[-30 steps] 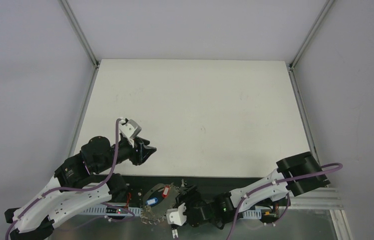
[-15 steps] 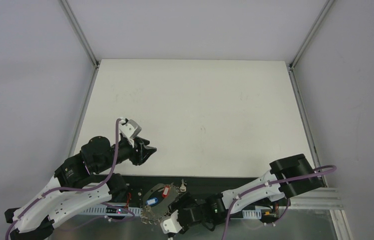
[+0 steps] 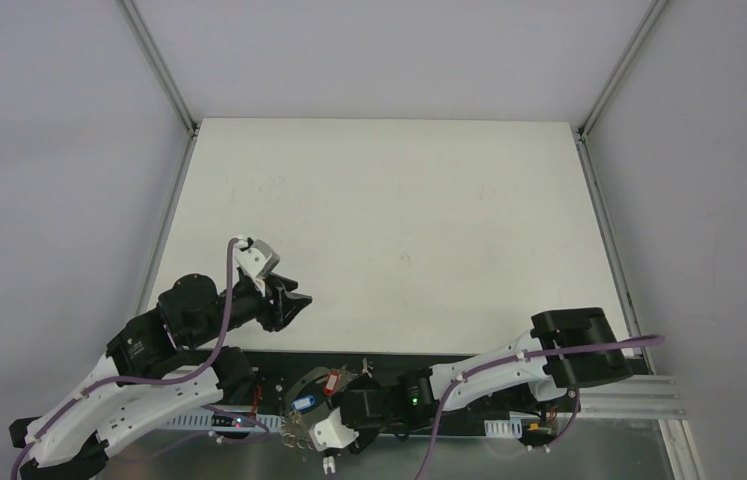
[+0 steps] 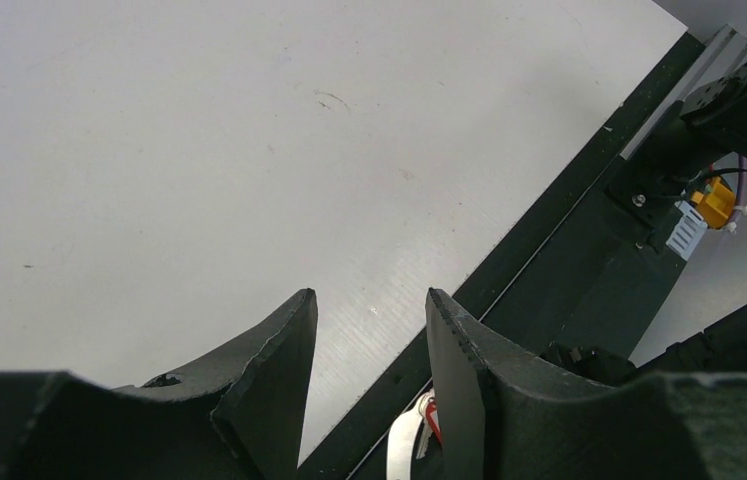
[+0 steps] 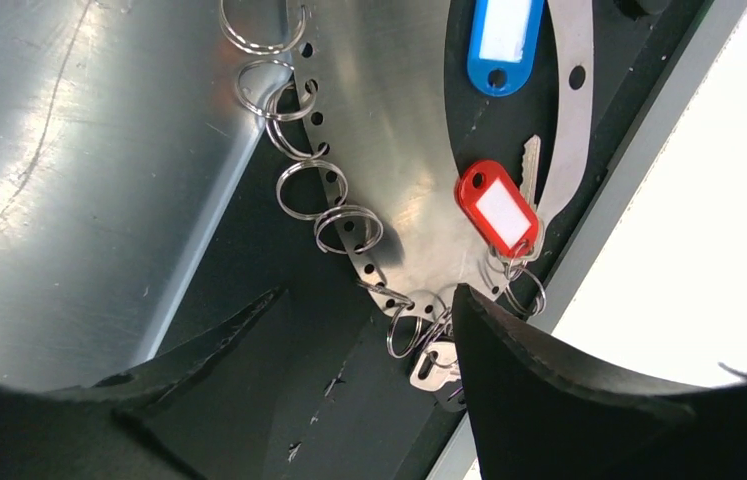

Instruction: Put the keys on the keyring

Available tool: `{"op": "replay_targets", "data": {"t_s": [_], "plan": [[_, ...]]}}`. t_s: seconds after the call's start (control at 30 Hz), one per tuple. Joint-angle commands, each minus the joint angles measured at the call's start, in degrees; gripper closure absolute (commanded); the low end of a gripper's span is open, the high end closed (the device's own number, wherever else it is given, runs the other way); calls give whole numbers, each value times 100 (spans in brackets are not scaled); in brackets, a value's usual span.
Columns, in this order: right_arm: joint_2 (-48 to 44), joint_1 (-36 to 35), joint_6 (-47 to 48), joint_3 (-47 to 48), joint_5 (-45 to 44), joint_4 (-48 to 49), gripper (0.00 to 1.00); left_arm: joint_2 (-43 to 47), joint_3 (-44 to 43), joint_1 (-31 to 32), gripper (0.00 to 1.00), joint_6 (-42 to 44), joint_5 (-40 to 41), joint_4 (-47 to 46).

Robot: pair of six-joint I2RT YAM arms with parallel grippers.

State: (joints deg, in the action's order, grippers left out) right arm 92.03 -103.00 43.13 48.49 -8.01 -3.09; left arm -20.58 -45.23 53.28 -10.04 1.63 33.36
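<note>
Nothing readable anywhere in this one. The red tag (image 5: 496, 208) and blue tag (image 5: 504, 40) both just show plain white inserts.

The keyring (image 5: 399, 130) is a curved silver strip with a row of holes and split rings (image 5: 349, 228) threaded through them. It's lying on the dark strip (image 4: 539, 240) along the near edge of the white bench (image 3: 399, 200), between the two arm bases.

One of the keys (image 5: 530, 165) sits just beside the red tag, and a second key (image 5: 435, 367) hangs off the rings closest to the right gripper (image 5: 367, 295). That one's jaws are spread wide over the ring cluster, pinching nothing.

The left gripper (image 4: 369, 297) hovers over the near-left part of the bench, close to the near edge. Its jaws are spread too, with nothing in them.

Aluminium rails (image 3: 166, 215) run down the bench's left and right edges, with grey walls just outside them.
</note>
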Motion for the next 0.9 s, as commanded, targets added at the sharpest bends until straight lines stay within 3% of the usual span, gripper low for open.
{"op": "replay_targets", "data": {"t_s": [0.0,0.1,0.27,0.37,0.53,0.77,0.87], "plan": [[218,105,258,287,336,-398,37,33,-14,21,56,-15,-109,-2],[312,160,266,389,405,-529,41,62,-12,17,56,-15,-112,-5],[377,216,177,460,539,-728,58,105,1,16,56,-26,-118,4],[402,252,153,443,544,-757,60,103,-12,16,56,-16,-120,3],[436,306,132,492,545,-821,73,107,-11,20,56,-16,-105,3],[455,313,153,551,418,-882,99,79,-8,16,55,-17,-77,18],[369,308,166,565,365,-857,100,73,-12,16,55,-20,-67,21]]}}
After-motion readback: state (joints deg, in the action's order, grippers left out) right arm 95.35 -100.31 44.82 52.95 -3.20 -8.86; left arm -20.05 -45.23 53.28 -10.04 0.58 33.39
